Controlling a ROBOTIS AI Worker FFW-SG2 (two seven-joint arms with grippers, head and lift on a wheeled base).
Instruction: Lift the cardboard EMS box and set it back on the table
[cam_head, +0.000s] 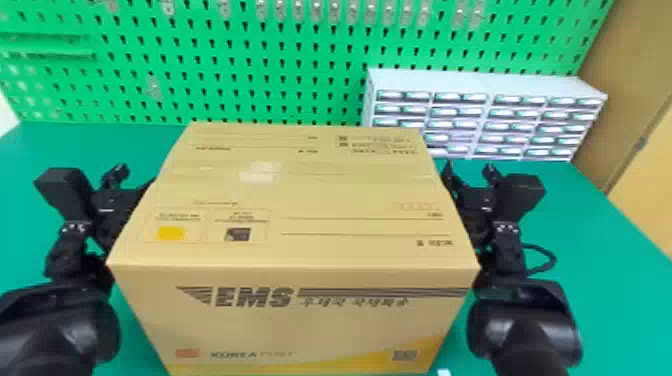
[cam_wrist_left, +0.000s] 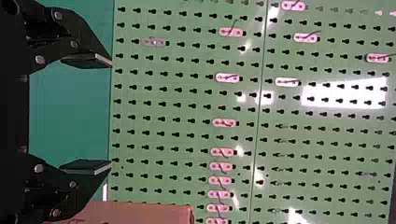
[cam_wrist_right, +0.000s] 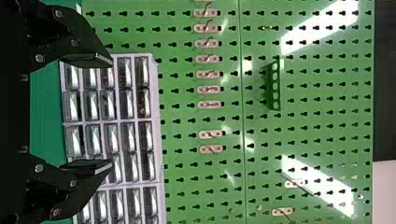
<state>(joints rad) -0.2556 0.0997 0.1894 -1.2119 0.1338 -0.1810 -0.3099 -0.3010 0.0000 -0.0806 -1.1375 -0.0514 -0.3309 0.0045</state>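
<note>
- The cardboard EMS box (cam_head: 295, 320) is sitting upright between the left arm (cam_head: 55, 320) and the right arm (cam_head: 525, 320). I'm not seeing its bottom, so I'm not telling if it is resting on the bench (cam_head: 610, 250) or hanging over it.
- The left end effector (cam_wrist_left: 111, 114) is holding nothing, and its fingers are standing wide apart. The right end effector (cam_wrist_right: 112, 113) is doing the same. So any lifting is probably coming from the arms squeezing the two sides.
- If the squeezing is getting too soft, the smooth cardboard may be slipping down and dropping.
- If the squeezing is getting too hard, the sides may be bending in, because this looks like just cardboard.
- If one arm is going higher than the other, the box may be tipping to the low side.
- If one arm is pushing farther forward, the box may be twisting and its corners may be getting loose.
- The drawer rack (cam_head: 490, 85) is standing behind the box, toward the right. If the arms are reaching too far forward, a back corner may be bumping it.
- If the arms are letting go too high, the box may be landing with a thump.
</note>
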